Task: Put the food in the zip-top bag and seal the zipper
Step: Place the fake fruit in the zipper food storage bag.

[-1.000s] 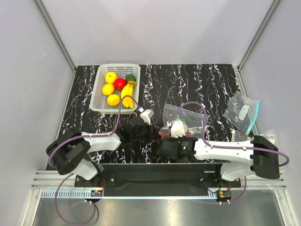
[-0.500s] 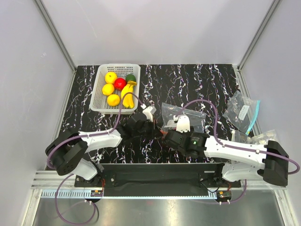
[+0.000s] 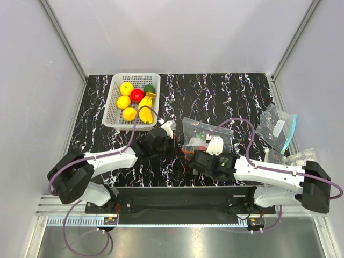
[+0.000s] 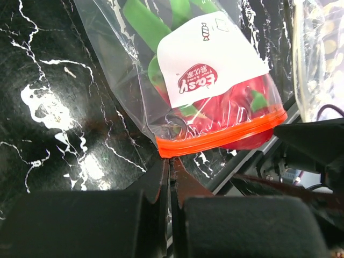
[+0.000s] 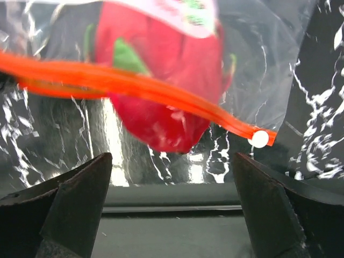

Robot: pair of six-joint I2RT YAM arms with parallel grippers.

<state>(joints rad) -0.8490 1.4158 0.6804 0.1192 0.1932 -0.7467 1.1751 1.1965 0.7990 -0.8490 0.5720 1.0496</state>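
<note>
Black, white-veined marble tabletop [image 3: 226, 91] bears the zip-top bag [image 3: 203, 128] between pale grey walls [image 3: 177, 32].

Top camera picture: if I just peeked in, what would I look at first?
Probably the red dragon fruit inside the clear zip-top bag, near the front middle of the black marbled table. The left gripper pinches the end of the bag's bright orange zipper, and the right gripper stands open just in front of it. At the back left, a white basket holds yellow fruits and bananas.
</note>
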